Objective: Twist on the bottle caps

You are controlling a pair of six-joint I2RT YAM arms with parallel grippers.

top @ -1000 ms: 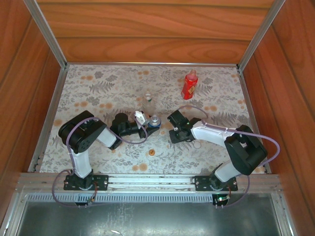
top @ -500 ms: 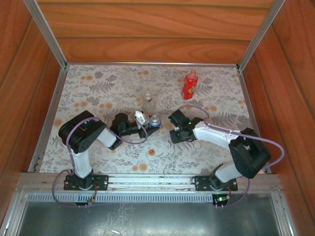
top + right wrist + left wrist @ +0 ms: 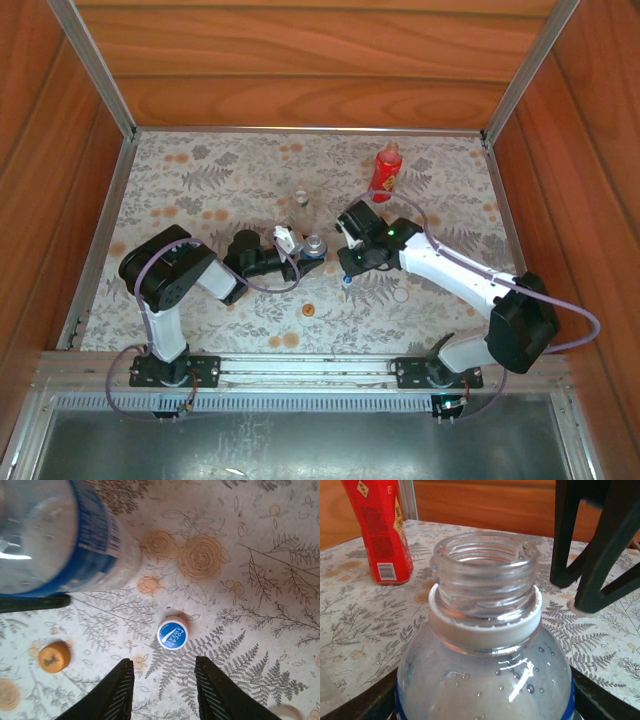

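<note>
My left gripper (image 3: pixel 303 250) is shut on the short clear bottle with the blue label (image 3: pixel 315 245), which stands upright with its threaded neck (image 3: pixel 485 575) open. My right gripper (image 3: pixel 163 665) hangs open just right of this bottle (image 3: pixel 60 535), above the table. The blue cap (image 3: pixel 172 634) lies flat on the cloth just beyond its fingertips, not touched. It also shows under the right gripper (image 3: pixel 346 268) as the blue cap (image 3: pixel 347 279). The orange cap (image 3: pixel 54 656) lies to the left, and the white cap (image 3: pixel 285 712) at the lower right. The red bottle (image 3: pixel 386 172) and the slim clear bottle (image 3: pixel 301 200) stand farther back.
A floral cloth (image 3: pixel 200 190) covers the table, which is boxed in by wooden walls (image 3: pixel 300 60) and metal rails (image 3: pixel 95 250). The orange cap (image 3: pixel 309 309) and the white cap (image 3: pixel 400 294) lie on the near half. The red bottle (image 3: pixel 377 530) stands behind the held bottle.
My right arm has lifted and moved slightly to the left, closer to the held bottle. The blue cap now shows on the cloth under it. My left arm has not moved.
</note>
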